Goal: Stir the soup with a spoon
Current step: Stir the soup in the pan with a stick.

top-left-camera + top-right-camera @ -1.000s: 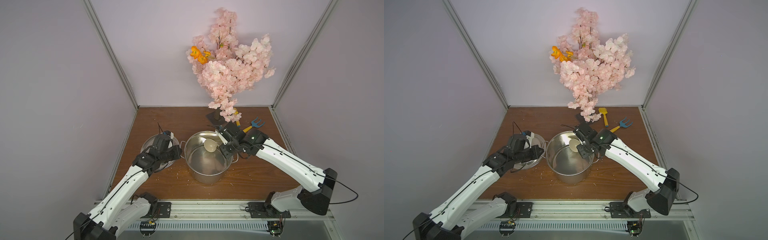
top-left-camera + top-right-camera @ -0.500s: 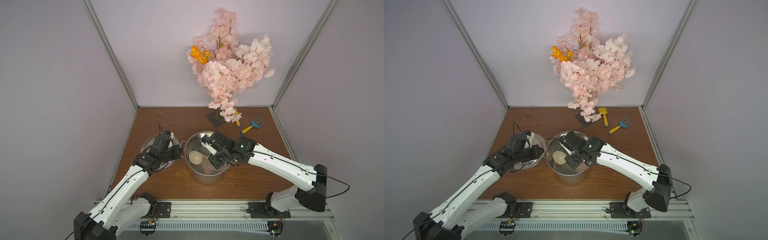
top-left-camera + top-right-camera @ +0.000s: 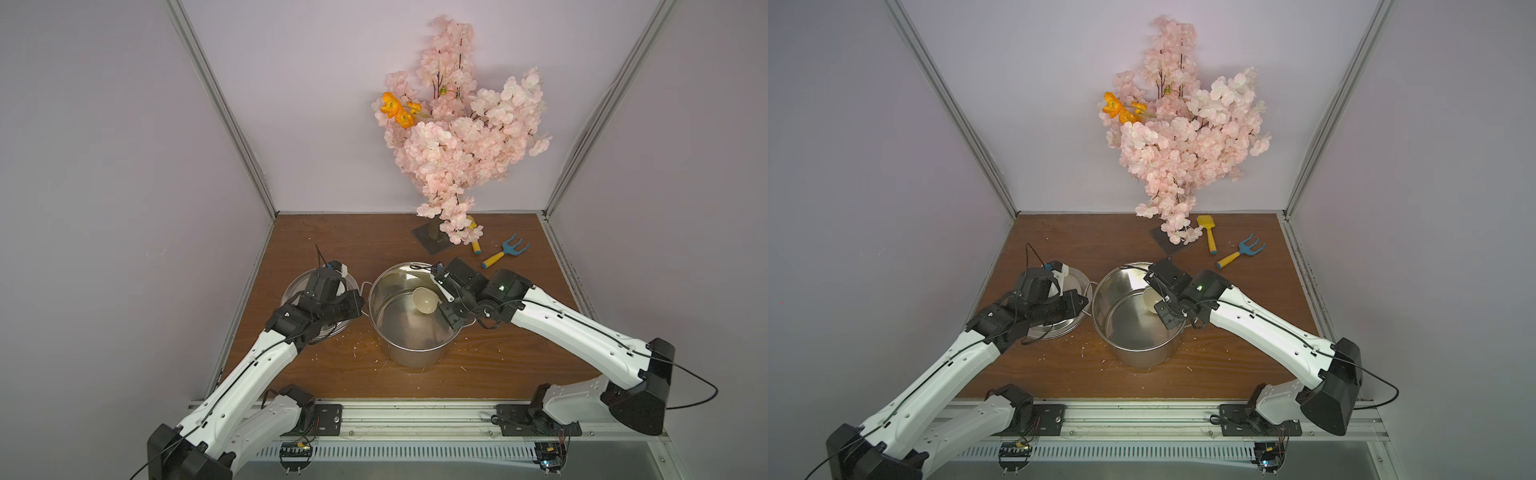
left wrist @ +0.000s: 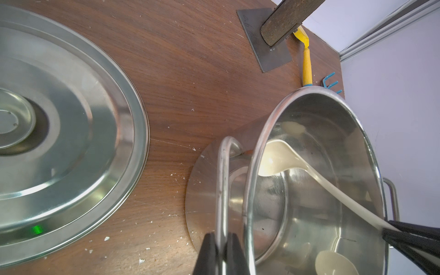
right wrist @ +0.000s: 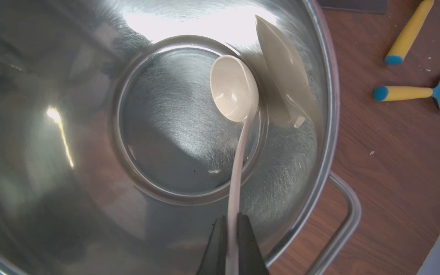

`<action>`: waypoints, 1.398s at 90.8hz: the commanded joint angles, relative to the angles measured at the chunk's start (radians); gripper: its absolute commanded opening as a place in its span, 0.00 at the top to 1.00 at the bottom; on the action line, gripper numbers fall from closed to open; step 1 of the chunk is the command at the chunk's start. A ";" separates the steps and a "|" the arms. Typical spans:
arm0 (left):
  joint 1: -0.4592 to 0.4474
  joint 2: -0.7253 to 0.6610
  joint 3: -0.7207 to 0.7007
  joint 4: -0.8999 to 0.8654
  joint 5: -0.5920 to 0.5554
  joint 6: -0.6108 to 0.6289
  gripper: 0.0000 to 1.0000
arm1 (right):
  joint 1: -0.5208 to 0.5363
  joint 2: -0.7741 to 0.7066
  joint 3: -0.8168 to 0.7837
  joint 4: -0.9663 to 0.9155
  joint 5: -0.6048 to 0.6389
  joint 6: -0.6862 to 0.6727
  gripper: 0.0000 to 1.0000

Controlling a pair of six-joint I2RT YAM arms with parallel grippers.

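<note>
So the spoon (image 3: 424,300) swung back right in the pot (image 3: 415,353). The right gripper (image 5: 232,217), bent over the rim, clamps its stem. The left gripper (image 4: 222,235) pinches the loop handle (image 4: 222,190), hard to see from above.

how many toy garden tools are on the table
2: a yellow shovel by the metal base plate, a blue rake beside it, both behind the pot. The blossoms may hide more.
</note>
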 commanded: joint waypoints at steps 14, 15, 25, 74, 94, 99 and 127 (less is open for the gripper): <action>0.001 0.012 -0.024 -0.056 0.016 0.041 1.00 | 0.052 0.125 0.141 0.079 -0.124 -0.039 1.00; 0.001 0.013 -0.024 -0.056 0.015 0.041 1.00 | 0.059 0.128 0.144 0.080 -0.129 -0.040 1.00; 0.001 0.022 -0.019 -0.056 0.017 0.041 1.00 | 0.109 0.120 0.147 0.083 -0.164 -0.042 1.00; 0.001 0.006 -0.008 -0.057 0.021 0.044 1.00 | -0.044 -0.086 -0.058 -0.011 0.023 -0.031 1.00; 0.001 0.023 -0.012 -0.056 0.014 0.047 1.00 | -0.055 0.045 0.072 0.044 -0.071 -0.055 1.00; 0.001 0.027 -0.008 -0.056 0.014 0.052 1.00 | -0.049 0.083 0.116 0.049 -0.108 -0.070 1.00; 0.001 0.045 0.011 -0.054 0.004 0.055 1.00 | 0.084 0.136 0.152 0.056 -0.194 -0.080 1.00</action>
